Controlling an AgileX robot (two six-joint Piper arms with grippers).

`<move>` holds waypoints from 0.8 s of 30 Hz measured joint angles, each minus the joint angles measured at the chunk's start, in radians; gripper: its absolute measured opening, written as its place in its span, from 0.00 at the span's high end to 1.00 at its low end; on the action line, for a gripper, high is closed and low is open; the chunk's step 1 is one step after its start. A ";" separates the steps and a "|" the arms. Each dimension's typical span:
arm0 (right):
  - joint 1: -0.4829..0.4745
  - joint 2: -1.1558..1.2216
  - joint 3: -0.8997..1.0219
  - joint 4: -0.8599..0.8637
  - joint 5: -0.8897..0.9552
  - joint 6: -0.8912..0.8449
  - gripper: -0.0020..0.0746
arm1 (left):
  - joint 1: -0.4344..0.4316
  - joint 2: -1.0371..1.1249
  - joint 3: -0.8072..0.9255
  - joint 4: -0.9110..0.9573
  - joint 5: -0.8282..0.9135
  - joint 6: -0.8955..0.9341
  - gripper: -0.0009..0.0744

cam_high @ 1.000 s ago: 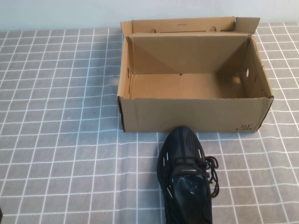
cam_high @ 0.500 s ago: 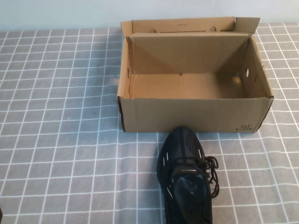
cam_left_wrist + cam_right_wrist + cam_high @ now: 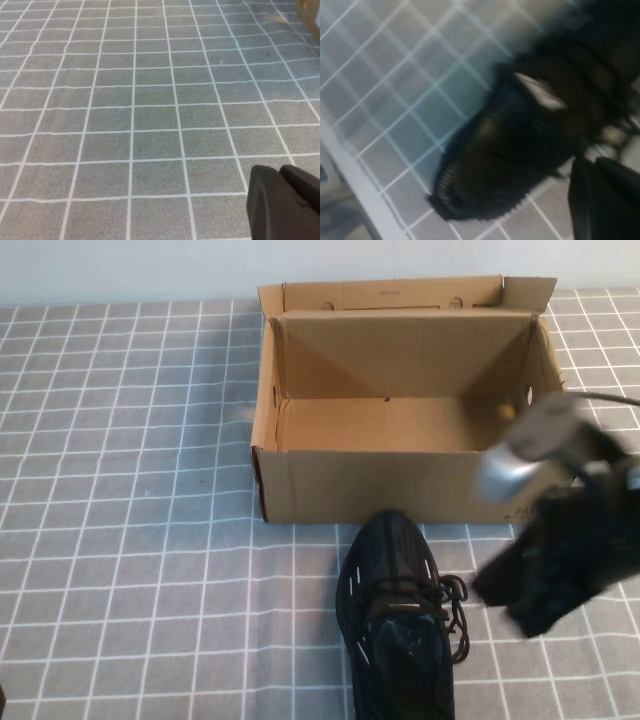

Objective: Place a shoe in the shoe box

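The black mesh shoe (image 3: 398, 620) lies on the grey checked cloth, toe pointing at the front wall of the brown cardboard shoe box (image 3: 410, 485), which stands open and empty. My right gripper (image 3: 530, 612) hovers blurred just right of the shoe, in front of the box's right front corner. In the right wrist view the shoe (image 3: 520, 145) lies below the gripper (image 3: 594, 162), whose fingers are together and hold nothing. My left gripper (image 3: 280, 172) is shut and empty over bare cloth at the near left.
The grey checked cloth (image 3: 130, 490) covers the whole table. The box's back flaps (image 3: 390, 295) stand upright near the far edge. A corner of the box (image 3: 311, 10) shows in the left wrist view.
My right arm has swung into the high view from the right and now hovers beside the shoe. The shoe, the box and the left arm have not moved.
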 joint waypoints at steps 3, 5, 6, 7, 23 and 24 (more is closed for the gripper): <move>0.126 0.059 -0.071 -0.032 -0.002 -0.070 0.97 | 0.000 0.000 0.000 0.000 0.000 0.000 0.99; 0.184 0.090 -0.111 -0.073 -0.002 -0.093 0.91 | 0.000 0.000 0.000 0.000 0.000 0.000 0.99; 0.207 0.105 -0.130 -0.096 -0.002 -0.104 0.86 | 0.000 0.000 0.000 0.000 0.000 0.000 0.99; 0.221 0.120 -0.145 -0.116 -0.002 -0.111 0.81 | 0.000 0.000 0.000 0.000 0.000 0.000 0.99; 0.243 0.326 -0.181 -0.310 -0.112 -0.121 0.46 | 0.000 0.000 0.000 0.000 0.000 0.000 0.99; 0.243 0.338 -0.181 -0.317 -0.117 -0.121 0.46 | 0.000 0.000 0.000 0.000 0.000 0.000 0.99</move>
